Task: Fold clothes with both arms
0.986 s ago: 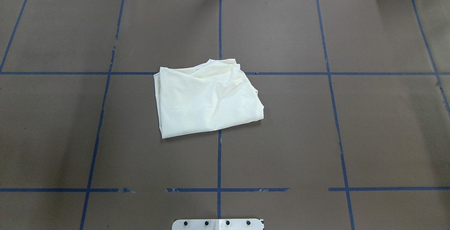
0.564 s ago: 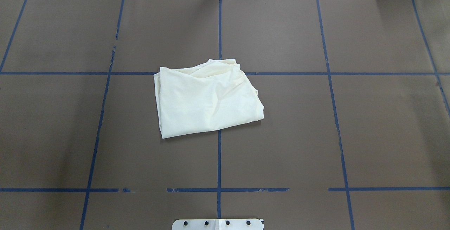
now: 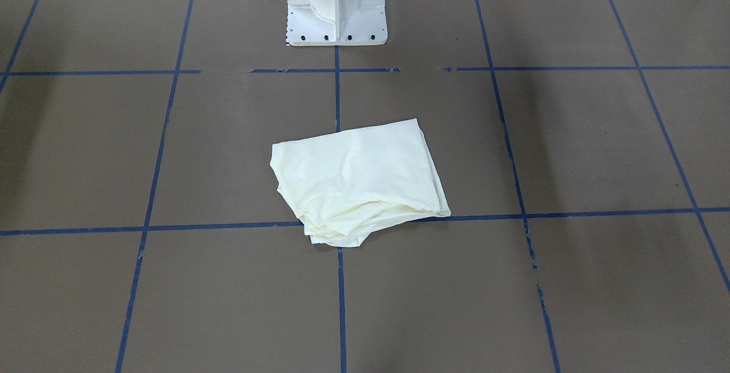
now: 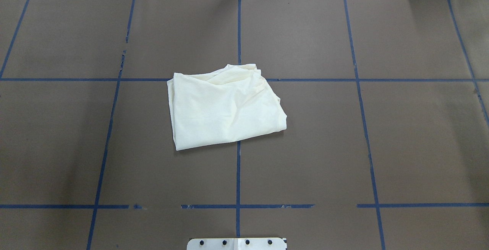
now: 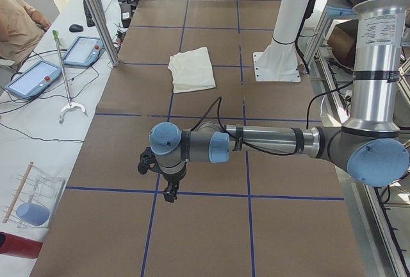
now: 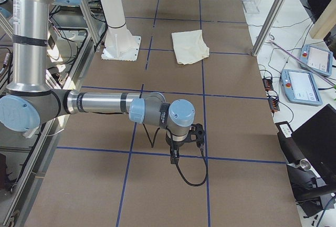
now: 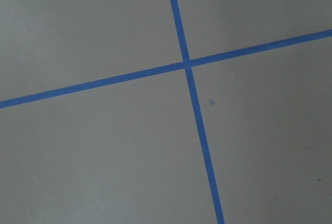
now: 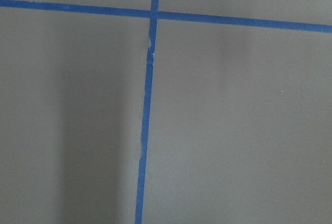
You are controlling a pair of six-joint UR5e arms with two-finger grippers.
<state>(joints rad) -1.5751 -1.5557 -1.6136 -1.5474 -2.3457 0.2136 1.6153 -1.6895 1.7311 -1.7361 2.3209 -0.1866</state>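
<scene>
Centrally on the table [image 4: 344, 146]: cream T-shirt [image 4: 225, 106], folded into a rough rectangle, plain side up. Its long axis runs across the table, left to right, slightly skewed. The smooth edge faces the white pedestal [image 3: 336, 13]; the rumpled, layered edges face the operators' side. It lies over the centre line of the blue tape lines [image 4: 238, 177], its far edge on a cross line.

Left arm [image 5: 269, 142]: forearm stretched level over the table's left end, wrist bent down, left gripper [image 5: 168, 190] pointing at the surface near a tape line. Right arm [image 6: 105, 103]: mirrored at the right end, right gripper [image 6: 174, 156] pointing down. Cannot tell whether either claw is open or closed.

Both grippers are well apart from the shirt. Brown surface shows on every side of it.
</scene>
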